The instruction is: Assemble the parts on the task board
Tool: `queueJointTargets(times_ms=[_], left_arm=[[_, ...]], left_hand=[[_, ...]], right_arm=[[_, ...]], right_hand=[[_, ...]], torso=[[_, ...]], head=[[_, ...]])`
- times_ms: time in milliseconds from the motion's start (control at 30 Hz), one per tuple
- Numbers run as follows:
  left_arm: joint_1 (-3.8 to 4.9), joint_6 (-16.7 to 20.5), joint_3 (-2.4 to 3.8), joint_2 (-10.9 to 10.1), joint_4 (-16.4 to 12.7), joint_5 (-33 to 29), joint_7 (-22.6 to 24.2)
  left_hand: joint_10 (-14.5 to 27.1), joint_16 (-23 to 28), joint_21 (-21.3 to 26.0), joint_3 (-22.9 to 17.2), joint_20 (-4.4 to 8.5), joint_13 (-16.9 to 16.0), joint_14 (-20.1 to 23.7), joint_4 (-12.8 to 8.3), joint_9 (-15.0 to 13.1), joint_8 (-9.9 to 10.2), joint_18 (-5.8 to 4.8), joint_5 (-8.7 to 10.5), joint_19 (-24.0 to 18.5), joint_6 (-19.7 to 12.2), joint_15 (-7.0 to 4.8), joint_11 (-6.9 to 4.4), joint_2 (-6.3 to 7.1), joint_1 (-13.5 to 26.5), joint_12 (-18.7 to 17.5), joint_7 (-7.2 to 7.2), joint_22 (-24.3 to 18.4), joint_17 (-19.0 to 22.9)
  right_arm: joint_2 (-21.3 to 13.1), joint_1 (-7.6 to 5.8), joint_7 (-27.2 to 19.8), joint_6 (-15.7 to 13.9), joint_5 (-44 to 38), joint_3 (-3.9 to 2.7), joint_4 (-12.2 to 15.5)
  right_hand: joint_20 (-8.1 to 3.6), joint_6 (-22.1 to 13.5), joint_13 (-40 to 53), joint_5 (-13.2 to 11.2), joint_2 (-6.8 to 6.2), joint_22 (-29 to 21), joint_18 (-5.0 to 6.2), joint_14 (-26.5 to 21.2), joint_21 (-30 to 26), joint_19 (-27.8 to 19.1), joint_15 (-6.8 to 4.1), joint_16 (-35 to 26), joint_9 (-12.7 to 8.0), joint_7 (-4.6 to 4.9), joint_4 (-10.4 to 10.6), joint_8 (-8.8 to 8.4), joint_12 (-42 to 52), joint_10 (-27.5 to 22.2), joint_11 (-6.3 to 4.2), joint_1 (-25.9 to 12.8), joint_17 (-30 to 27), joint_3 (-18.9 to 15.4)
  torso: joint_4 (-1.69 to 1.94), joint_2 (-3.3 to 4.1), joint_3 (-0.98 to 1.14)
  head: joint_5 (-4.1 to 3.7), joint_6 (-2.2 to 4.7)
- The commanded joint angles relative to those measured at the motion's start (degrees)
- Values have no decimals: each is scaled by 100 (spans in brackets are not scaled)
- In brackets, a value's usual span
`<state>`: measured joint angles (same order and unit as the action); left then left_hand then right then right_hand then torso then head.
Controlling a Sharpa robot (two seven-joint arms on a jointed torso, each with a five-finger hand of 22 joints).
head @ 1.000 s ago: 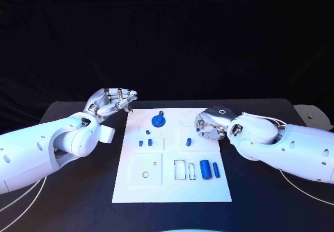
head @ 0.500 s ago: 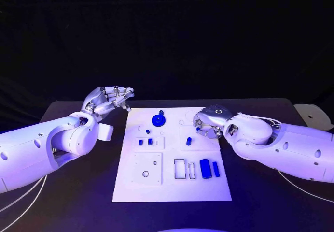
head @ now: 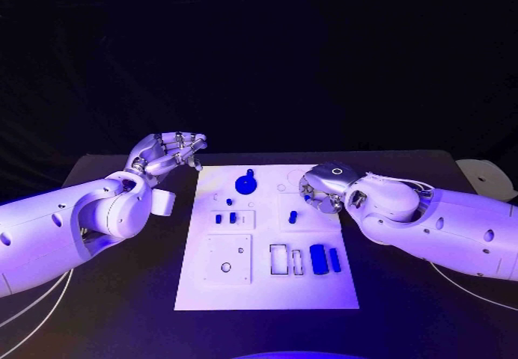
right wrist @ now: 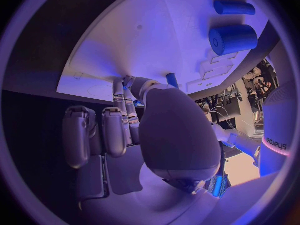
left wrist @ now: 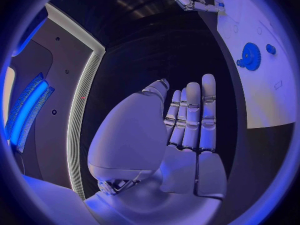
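Partly, the right hand (head: 322, 188) hides the task board (head: 266, 295) corner.

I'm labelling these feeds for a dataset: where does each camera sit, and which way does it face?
Head view: on the robot's head, looking down at the task board; both arms enter, left hand, right hand.
Left wrist view: behind the left hand, facing past its fingers toward the board's blue gear.
Right wrist view: behind the right hand, facing the board and the blue cylinder.
Shared: head and left wrist views both show the gear.
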<state>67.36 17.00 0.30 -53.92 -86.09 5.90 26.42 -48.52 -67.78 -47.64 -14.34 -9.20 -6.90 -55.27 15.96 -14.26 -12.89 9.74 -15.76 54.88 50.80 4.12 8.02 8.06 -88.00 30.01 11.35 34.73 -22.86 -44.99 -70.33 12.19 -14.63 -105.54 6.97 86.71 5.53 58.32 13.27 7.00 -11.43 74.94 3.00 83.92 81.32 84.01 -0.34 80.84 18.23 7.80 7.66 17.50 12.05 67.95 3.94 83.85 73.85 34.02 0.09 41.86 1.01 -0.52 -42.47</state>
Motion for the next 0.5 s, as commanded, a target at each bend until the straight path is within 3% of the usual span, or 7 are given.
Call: queueJointTargets(times_ms=[33, 233, 500], left_arm=[[2, 10, 4, 2, -8, -48, -19], [2, -4, 4, -1, -8, -48, -55], [2, -27, 4, -5, -1, -48, -91]], left_hand=[[46, 33, 38, -38, 16, 9, 11, 4, 10, -14, 81, -16, 31, -22, -19, 8, 31, -49, 40, 13, -9, 10], [110, 50, 58, -90, 7, 20, 43, 5, 17, -16, 76, -16, 16, -42, -3, 25, 68, -41, 39, 28, -18, 29], [161, 66, 79, -133, -3, 28, 75, 5, 19, -26, 74, -18, -2, -51, 9, 38, 90, -30, 42, 39, -27, 46]], right_arm=[[2, 40, 163, 400, -93, 30, -45], [2, 43, 220, 347, -106, 32, -40], [-64, 45, 288, -293, -146, 30, 76]], right_hand=[[-33, 33, -1, 11, 45, 1155, -117, 264, 30, 249, -42, 26, 9, 7, -55, 30, 8, 64, -30, -14, -9, 11], [-35, 55, -9, -2, 54, 1177, -126, 262, 72, 265, -43, 20, 27, 2, -115, 42, -15, 85, -33, -69, -21, 44], [-39, 70, -18, 14, 78, 1231, -151, 260, 190, 314, -47, 0, 54, 2, -195, 54, -49, 125, -35, -167, -61, 99]], torso=[[0, -2, 0], [2, -4, -3], [2, -4, -4]], head=[[-12, -2], [-25, -5], [-38, 0]])
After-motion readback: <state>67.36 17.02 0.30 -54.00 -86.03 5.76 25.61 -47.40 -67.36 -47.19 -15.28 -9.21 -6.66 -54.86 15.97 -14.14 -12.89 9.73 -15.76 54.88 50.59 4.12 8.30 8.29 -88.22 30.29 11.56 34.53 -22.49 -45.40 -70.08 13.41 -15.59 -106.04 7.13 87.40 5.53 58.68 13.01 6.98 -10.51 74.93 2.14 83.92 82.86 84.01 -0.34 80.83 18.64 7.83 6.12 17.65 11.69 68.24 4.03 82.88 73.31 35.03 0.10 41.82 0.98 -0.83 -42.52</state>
